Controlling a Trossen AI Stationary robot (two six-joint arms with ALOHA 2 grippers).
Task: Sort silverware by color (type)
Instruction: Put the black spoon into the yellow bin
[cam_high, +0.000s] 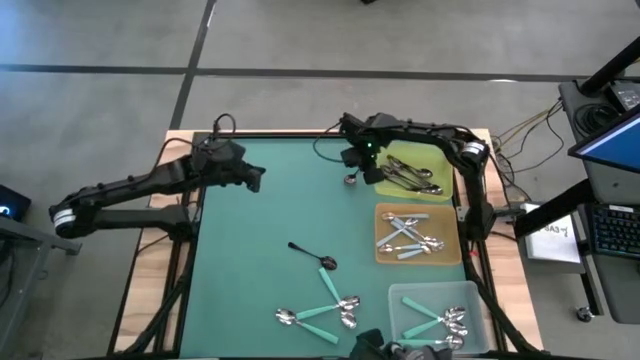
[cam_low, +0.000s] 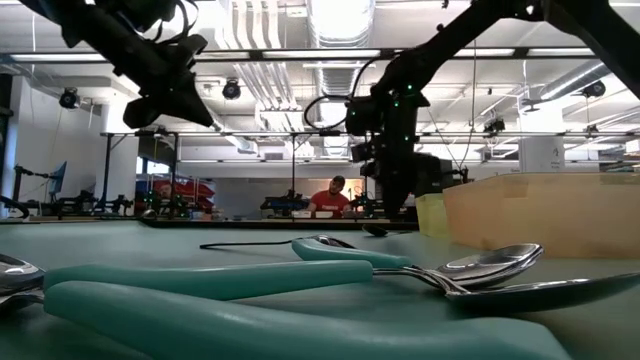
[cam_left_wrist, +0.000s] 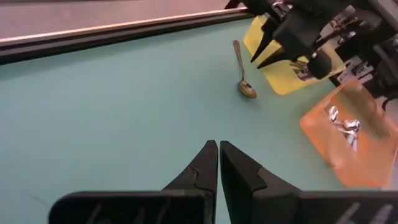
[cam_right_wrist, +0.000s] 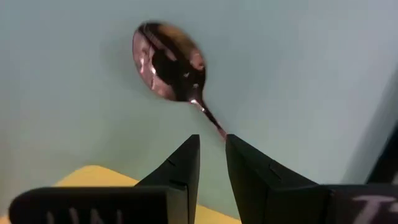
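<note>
A dark-handled spoon (cam_right_wrist: 169, 65) with a shiny, coppery-looking bowl lies on the green table (cam_high: 270, 210), upper centre, beside the yellow tray (cam_high: 428, 158). The right gripper (cam_right_wrist: 211, 152) hangs over its handle, fingers narrowly apart. The left gripper (cam_left_wrist: 219, 155) hovers upper left, closed, empty.

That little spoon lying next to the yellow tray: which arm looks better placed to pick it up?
The right. Its end effector hangs directly over the small dark metal spoon beside the flat yellow tray, fingers slightly apart above the handle. The left end effector waits shut, farther away across the green mat.
</note>
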